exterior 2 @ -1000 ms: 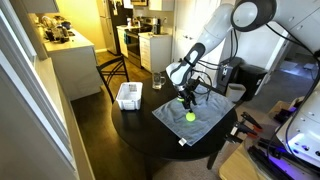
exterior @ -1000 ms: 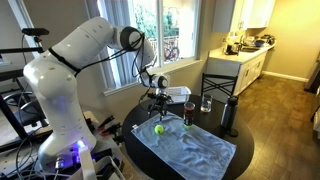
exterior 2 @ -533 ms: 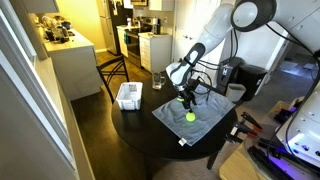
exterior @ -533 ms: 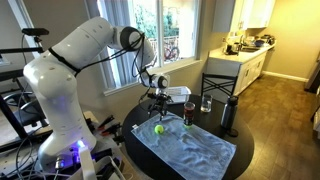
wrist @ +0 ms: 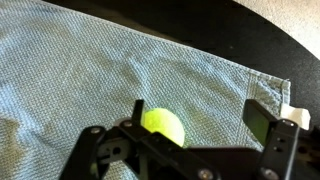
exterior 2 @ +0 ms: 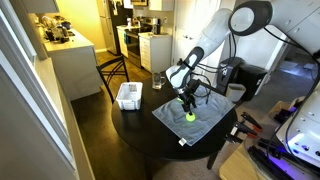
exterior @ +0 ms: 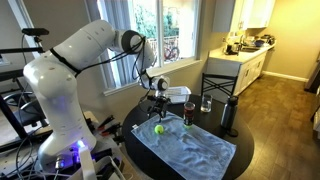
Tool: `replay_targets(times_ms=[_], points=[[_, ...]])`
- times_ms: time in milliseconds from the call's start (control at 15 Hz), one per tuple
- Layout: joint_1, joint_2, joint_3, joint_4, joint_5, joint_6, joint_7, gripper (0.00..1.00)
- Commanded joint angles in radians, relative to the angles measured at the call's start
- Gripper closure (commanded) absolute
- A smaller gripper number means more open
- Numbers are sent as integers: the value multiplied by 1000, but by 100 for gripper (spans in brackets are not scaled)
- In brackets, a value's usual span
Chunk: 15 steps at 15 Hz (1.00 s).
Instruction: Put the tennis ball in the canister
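Wrist view, L to R: grey-blue towel (wrist: 70,70) spread on the dark worktop (wrist: 290,30), tennis ball (wrist: 162,125) lying on it. The tool (wrist: 198,118) hovers above, jaws spread wide, nothing held. Ball sits close to one finger (wrist: 137,108), not centred, so I'd shift sideways first, then descend and close gently around its widest part. In an exterior view the canister (exterior: 188,112) stands upright near the ball, on its right.

- The gripper (exterior 2: 187,104) hangs just above the tennis ball (exterior 2: 189,116) (whether they touch is unclear).
- The ball lies on a pale blue cloth (exterior 2: 206,124) spread over a round dark table (exterior 2: 140,122).
- A white basket (exterior 2: 128,96) stands beside the cloth.
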<state>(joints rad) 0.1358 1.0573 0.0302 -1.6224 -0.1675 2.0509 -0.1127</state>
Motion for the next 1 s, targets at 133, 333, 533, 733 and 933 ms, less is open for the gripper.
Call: replay_targets(times_ms=[133,333,533,733,933], points=[[1,63,0,56,-7,19,20,0],[0,105,-4,106,-5,10,16,0],[5,176,-17,181,-10,-19,21,0],[11,247,-37,252,-16,-44,31,0],[11,305,-51,319,-18,-70,33,0]])
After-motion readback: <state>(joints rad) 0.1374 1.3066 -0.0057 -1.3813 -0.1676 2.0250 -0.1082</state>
